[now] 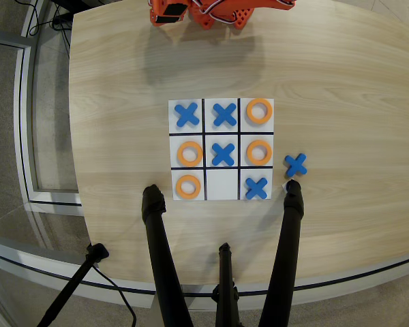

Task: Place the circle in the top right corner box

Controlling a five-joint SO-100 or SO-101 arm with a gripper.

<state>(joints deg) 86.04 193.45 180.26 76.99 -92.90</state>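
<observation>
The ring [188, 186] sits flat in the corner cell [178, 197] at the board's lower left in the overhead view, centred and clear of the black lines, so the placing looks done and the step in hand is, by my judgement, getting the arm out of the way. The arm [215, 11] is folded at the far table edge, only partly in frame; its gripper is not clearly in view, so whether the fingers are spread or closed cannot be told. To finish well, it should park there, high and away from the board [222, 185], without sweeping low over the pieces. Three other rings and four blue crosses fill the other cells, leaving only the bottom middle cell bare. A fifth cross [295, 164] lies off the board just beside its right edge. Black tripod legs [160, 259] reach onto the near edge of the table [354, 102], close to the board's lower corners. Open wood lies left, right and beyond the board, so there is ample room there.
</observation>
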